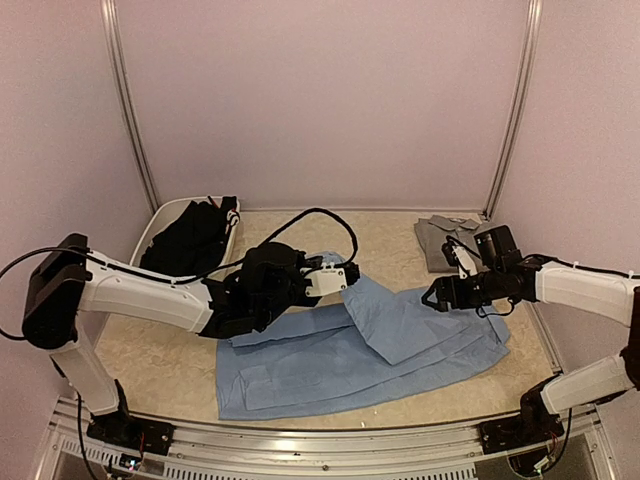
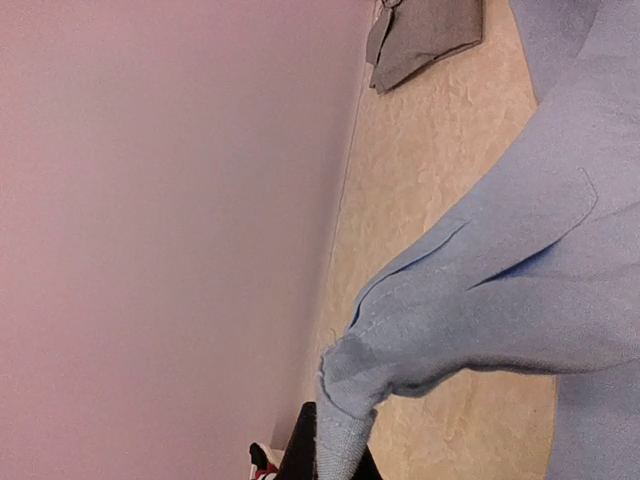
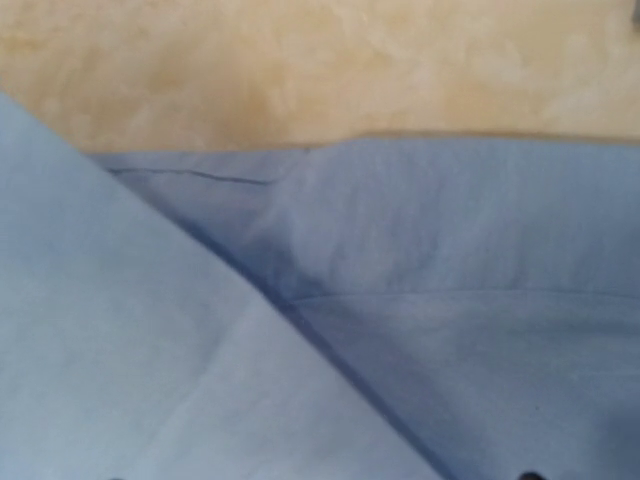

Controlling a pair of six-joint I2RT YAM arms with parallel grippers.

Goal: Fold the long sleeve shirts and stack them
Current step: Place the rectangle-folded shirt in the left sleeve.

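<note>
1. Left end effector point(image 1: 348, 276) clenched on a sleeve of the light blue shirt point(image 1: 330, 365); right end effector point(image 1: 434, 297) above it, open.
2. That shirt lies spread across the worktop point(image 1: 390, 240).
3. Black shirt point(image 1: 195, 240) in tub point(image 1: 150, 232), back left.
4. Grey shirt point(image 1: 440, 240), back right.

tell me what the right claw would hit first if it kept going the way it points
Most likely the light blue shirt: the right claw points inward and down at it, and that cloth, with a folded-over flap, fills most of its wrist view. How close it is, I cannot tell.
</note>
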